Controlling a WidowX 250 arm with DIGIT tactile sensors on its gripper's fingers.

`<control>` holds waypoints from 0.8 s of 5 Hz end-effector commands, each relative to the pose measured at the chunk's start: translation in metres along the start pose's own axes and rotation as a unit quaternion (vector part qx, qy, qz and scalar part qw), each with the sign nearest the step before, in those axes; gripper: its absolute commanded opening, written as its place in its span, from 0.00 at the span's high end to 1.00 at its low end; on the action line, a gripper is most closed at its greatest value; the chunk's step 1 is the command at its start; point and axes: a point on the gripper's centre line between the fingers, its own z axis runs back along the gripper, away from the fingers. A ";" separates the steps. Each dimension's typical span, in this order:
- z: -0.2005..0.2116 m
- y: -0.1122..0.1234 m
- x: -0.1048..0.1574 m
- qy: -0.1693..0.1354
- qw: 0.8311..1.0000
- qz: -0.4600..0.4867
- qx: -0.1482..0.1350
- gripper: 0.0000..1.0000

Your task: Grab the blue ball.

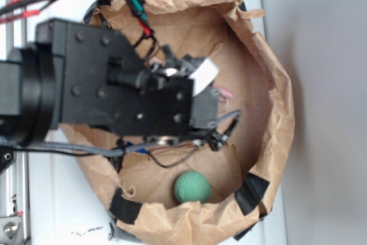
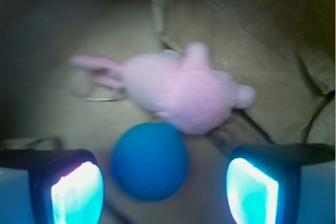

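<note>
Two glowing cyan-lit fingers (image 2: 76, 192) of my black gripper (image 2: 164, 190) stand spread wide, holding nothing. I see the round teal-blue ball (image 2: 150, 161) lying between them on the crumpled brown paper bag (image 1: 269, 90) floor, touching the pink plush toy (image 2: 181, 88) beyond it. The green textured ball (image 1: 192, 187) sits well apart, by the bag's wall.

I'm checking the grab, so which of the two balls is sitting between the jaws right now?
The round teal-blue ball, lying between the open jaws beside the pink plush toy. The green ball lies apart, near the paper bag's rim.
</note>
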 end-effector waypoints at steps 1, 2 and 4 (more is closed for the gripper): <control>-0.035 0.005 -0.005 -0.068 0.998 -0.006 -0.007 0.00; -0.042 0.001 -0.007 -0.075 0.997 0.005 -0.003 1.00; -0.003 -0.007 -0.013 -0.039 0.999 -0.010 -0.014 1.00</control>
